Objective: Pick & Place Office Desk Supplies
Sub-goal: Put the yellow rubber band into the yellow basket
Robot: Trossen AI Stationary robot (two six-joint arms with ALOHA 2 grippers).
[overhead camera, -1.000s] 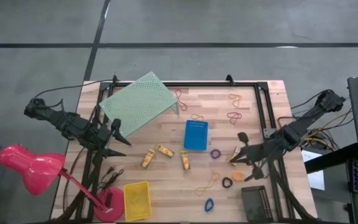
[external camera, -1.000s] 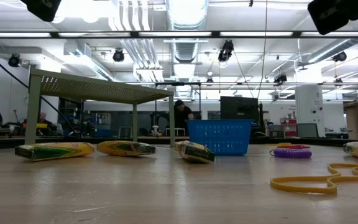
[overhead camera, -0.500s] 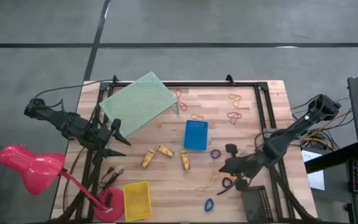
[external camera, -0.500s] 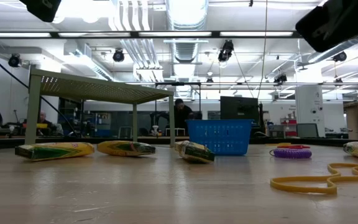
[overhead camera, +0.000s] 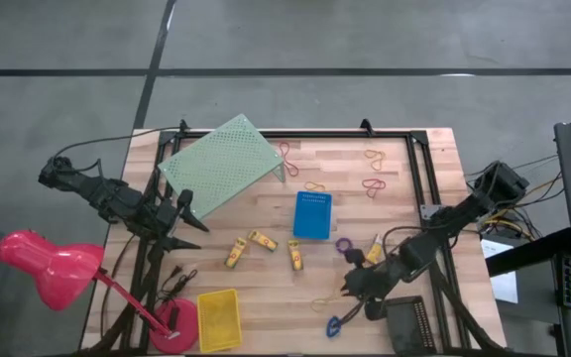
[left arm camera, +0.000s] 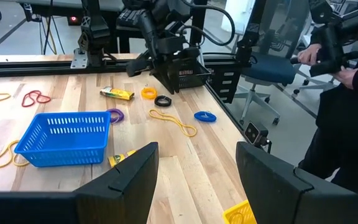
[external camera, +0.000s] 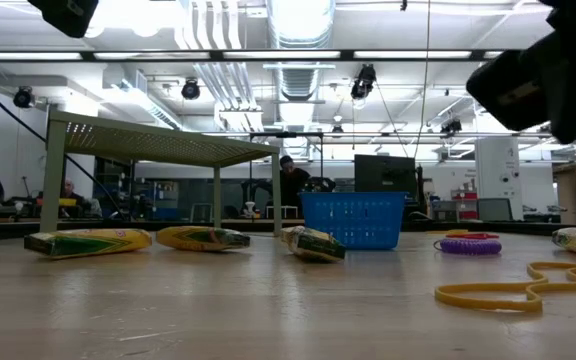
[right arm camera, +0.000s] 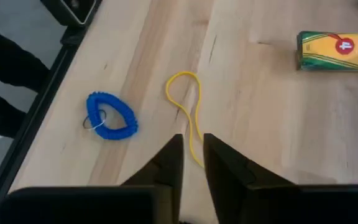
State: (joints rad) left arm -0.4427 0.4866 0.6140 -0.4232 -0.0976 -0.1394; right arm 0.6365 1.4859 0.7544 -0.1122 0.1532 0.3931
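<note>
Right gripper (right arm camera: 191, 163) hovers above the front right of the wooden table (overhead camera: 404, 198), fingers nearly together with a narrow gap, holding nothing, over a yellow rubber band (right arm camera: 188, 106). Left gripper (left arm camera: 194, 165) waits at the left edge, fingers wide apart. Largest item nearby: black basket (overhead camera: 312, 214). A yellow-gold piece (right arm camera: 339, 51) lies near the band; the blue ring (right arm camera: 109, 117) lies just beside it.
</note>
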